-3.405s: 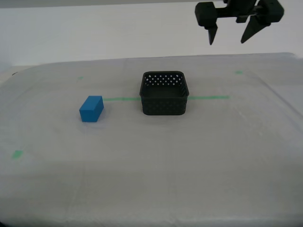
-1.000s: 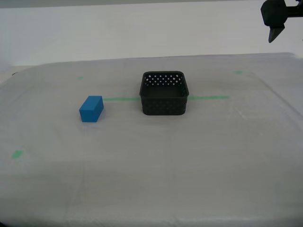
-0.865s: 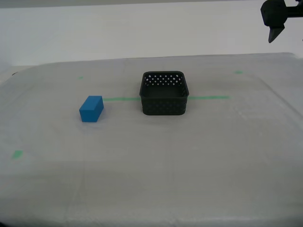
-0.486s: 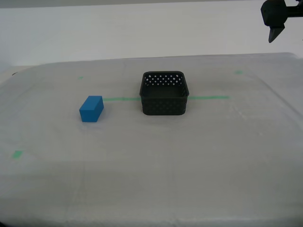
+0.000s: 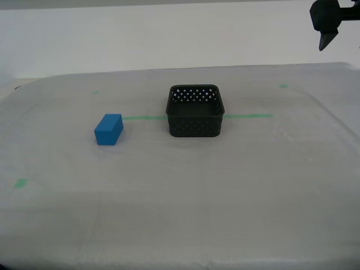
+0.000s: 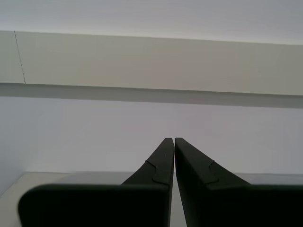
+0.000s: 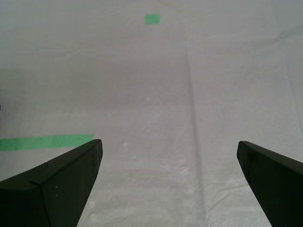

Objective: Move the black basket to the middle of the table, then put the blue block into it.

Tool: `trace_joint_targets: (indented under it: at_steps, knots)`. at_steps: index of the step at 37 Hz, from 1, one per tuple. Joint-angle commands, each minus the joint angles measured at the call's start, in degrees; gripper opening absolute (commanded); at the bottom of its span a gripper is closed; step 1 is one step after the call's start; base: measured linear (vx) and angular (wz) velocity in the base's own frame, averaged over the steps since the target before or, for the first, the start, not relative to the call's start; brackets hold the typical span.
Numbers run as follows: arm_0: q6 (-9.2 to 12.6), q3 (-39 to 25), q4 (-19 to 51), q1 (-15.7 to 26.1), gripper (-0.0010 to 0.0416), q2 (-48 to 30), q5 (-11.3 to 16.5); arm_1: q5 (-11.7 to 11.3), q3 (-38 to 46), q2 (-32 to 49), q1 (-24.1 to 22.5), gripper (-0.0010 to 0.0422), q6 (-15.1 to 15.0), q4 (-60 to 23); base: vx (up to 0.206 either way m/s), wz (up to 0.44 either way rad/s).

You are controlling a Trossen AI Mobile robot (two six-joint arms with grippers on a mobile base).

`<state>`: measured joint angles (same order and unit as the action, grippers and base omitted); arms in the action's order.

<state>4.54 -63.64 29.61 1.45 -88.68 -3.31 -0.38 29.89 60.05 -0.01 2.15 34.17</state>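
Observation:
The black basket [image 5: 195, 111] stands upright and empty near the middle of the table [image 5: 185, 191], on the green tape line. The blue block [image 5: 108, 129] lies on the cloth toward the exterior view's left of the basket, well apart from it. My first gripper [image 7: 168, 146] is open and empty, high above the table's right part; only one of its fingers [image 5: 325, 40] shows at the exterior view's top right corner. My second gripper [image 6: 170, 140] is shut on nothing and faces a pale wall. It does not show in the exterior view.
A thin green tape line [image 5: 247, 116] runs behind the basket; its end shows in the first wrist view [image 7: 45, 141]. Small green tape marks sit at the back right [image 5: 284, 85], back left [image 5: 95, 93] and front left [image 5: 21, 183].
Since 3.4 s ago the open gripper has moved from above the basket's right to the exterior view's top right corner. In the last second nothing has moved.

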Motion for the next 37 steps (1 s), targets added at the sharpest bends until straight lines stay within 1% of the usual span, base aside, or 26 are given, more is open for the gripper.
trace_joint_targets:
  at_steps: [1,8,13,21,23,26,29,37]
  knots:
    - [-0.09,-0.07,-0.02,0.04,0.0399,0.04,0.04,-0.02,0.15,-0.02,-0.02,0.0000,0.04,0.24,0.000,0.000]
    - [-0.09,-0.07,-0.04,0.04,0.0399,0.04,0.04,-0.11,0.09,-0.04,0.00,0.0000,-0.61,0.15,0.000,0.000]
    - [-0.09,-0.07,-0.04,0.04,0.0399,0.04,0.04,-0.68,0.11,-0.04,0.00,0.0000,-1.38,-1.16,0.000,0.000]
    - [-0.09,-0.07,-0.04,0.04,0.0399,0.04,0.04,-0.66,0.11,-0.04,-0.02,0.0001,-1.36,-1.57,0.000,0.000]
    - [-0.09,-0.07,-0.04,0.04,0.0398,0.04,0.04,-0.66,0.17,-0.04,0.00,0.0007,-1.29,-1.57,0.000,0.000]
    - [-0.09,-0.07,-0.04,0.04,0.0399,0.04,0.04,-0.66,0.37,-0.04,-0.02,0.0027,-1.29,-1.62,0.000,0.000]
    - [-0.09,-0.07,-0.04,0.04,0.0399,0.04,0.04,-0.63,0.63,-0.04,-0.02,0.0058,-1.29,-1.75,0.000,0.000]
    - [-0.09,-0.07,-0.04,0.04,0.0399,0.04,0.04,-0.61,1.09,-0.09,-0.02,0.0165,-1.53,-2.34,0.000,0.000]
